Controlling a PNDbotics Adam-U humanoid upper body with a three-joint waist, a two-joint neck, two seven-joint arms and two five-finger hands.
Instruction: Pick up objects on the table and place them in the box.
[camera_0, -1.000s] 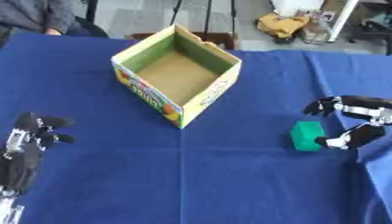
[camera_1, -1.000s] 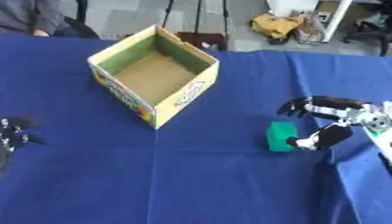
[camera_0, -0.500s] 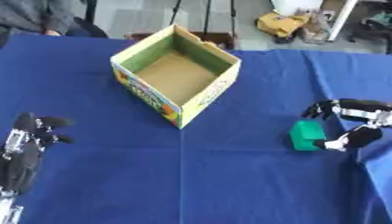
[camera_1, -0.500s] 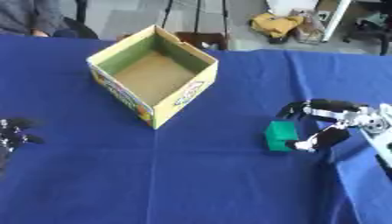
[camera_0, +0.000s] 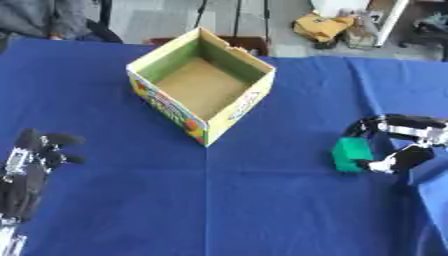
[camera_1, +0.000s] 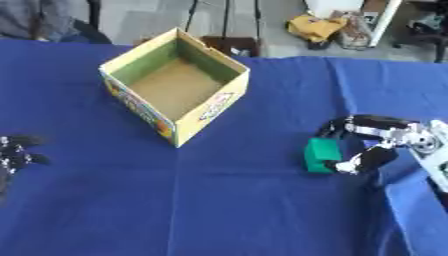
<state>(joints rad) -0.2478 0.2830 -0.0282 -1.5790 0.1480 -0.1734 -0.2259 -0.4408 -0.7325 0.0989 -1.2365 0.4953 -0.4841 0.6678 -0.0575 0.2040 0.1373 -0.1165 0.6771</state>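
Note:
A small green block lies on the blue tablecloth at the right. My right hand comes in from the right edge and is curled round the block, with its fingers over the top and its thumb against the lower right side. The block still rests on the cloth. The open cardboard box, with yellow printed sides and nothing inside, stands at the back centre, turned corner-on. Open and idle, my left hand hovers at the lower left with its fingers up.
The blue cloth covers the whole table and folds up at the right edge near my right arm. Beyond the far edge are a seated person at the top left, stand legs and yellow clutter on the floor.
My right hand has shifted slightly left and its fingers and thumb have drawn in around the green block. The block, the box and my left hand have stayed put.

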